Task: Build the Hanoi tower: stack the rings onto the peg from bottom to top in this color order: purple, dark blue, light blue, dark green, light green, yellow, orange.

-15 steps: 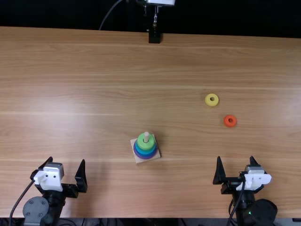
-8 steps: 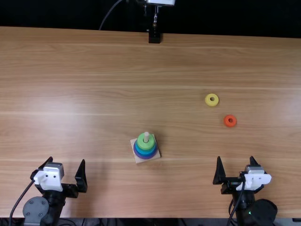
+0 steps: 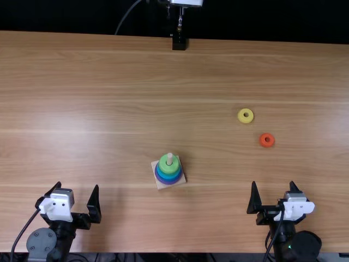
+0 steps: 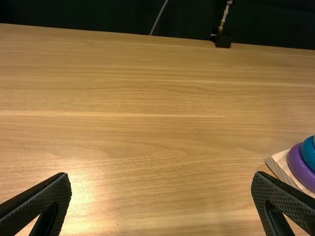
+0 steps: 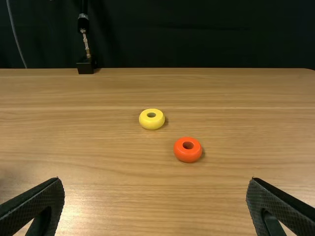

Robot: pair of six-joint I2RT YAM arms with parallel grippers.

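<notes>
In the top view my left gripper stands open at the table's near left, and my right gripper stands open at the near right. Between them, slightly farther up, is the wooden base with purple, blue and green rings around its peg. A yellow ring and an orange ring lie flat, right of the middle. The left wrist view has my left gripper and part of the purple ring; the right wrist view has my right gripper, the yellow ring and orange ring.
At the far edge of the wooden table, a black mount holds a thin metal stand. Dark cloth hangs beyond that edge. Cables run along both arms at the near edge.
</notes>
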